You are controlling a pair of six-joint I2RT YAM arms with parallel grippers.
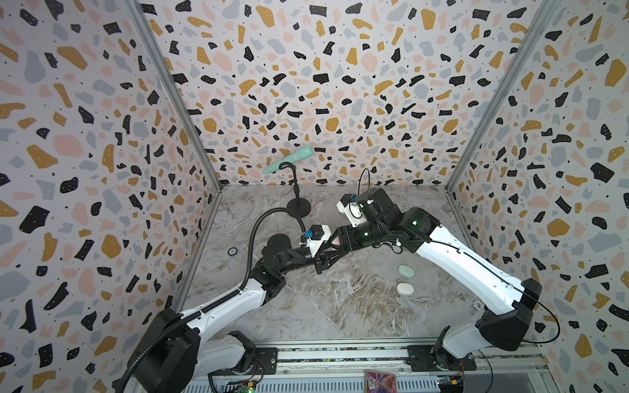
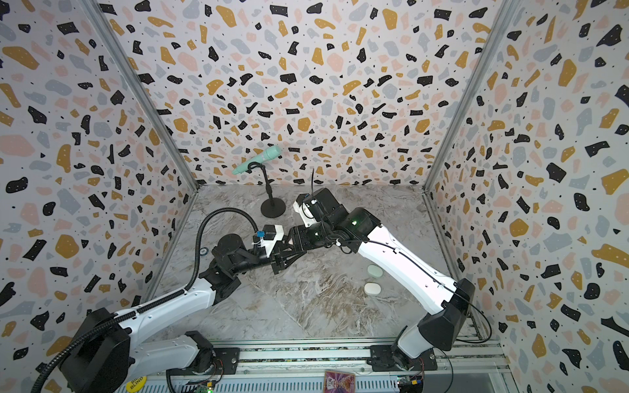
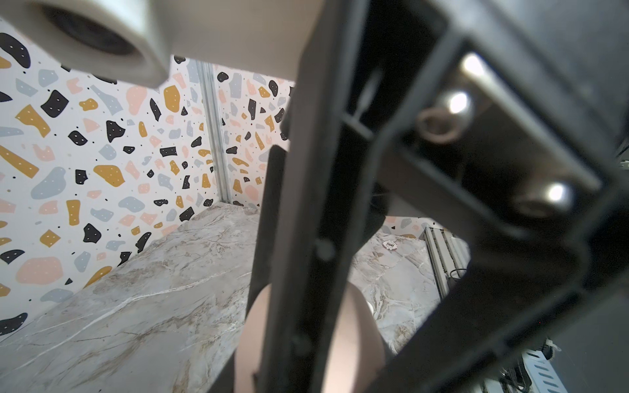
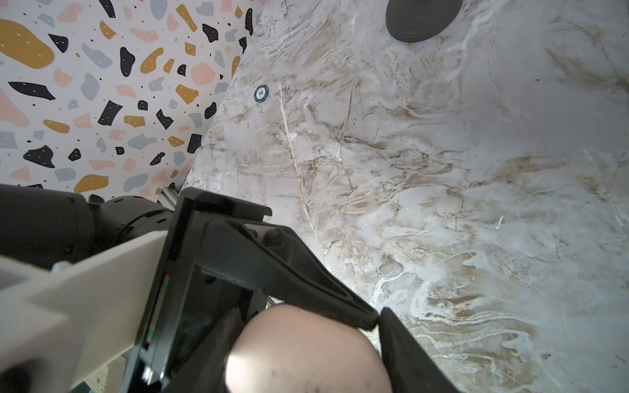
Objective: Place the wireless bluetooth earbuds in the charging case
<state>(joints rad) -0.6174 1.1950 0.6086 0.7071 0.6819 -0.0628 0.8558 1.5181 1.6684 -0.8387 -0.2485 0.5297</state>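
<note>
A pale pink pebble-shaped charging case point(image 4: 306, 347) hangs above the middle of the marble table, and both grippers meet on it. In a top view only a sliver of the pink case point(image 1: 335, 241) shows between the black fingers. My right gripper point(image 4: 316, 371) holds it across its width, with one finger point(image 4: 408, 357) against its side. My left gripper point(image 3: 306, 343) is shut on the same case point(image 3: 360, 340), and one of its fingers point(image 4: 306, 282) lies along the case's edge. The earbuds are out of view.
A mint case point(image 1: 406, 271) and a white case point(image 1: 405, 289) lie closed on the table point(image 1: 340, 306) under the right arm. A mint microphone point(image 1: 289, 159) stands on a black stand point(image 1: 298, 207) at the back. Poker chips point(image 1: 232, 251) point(image 1: 478, 305) lie near the side walls.
</note>
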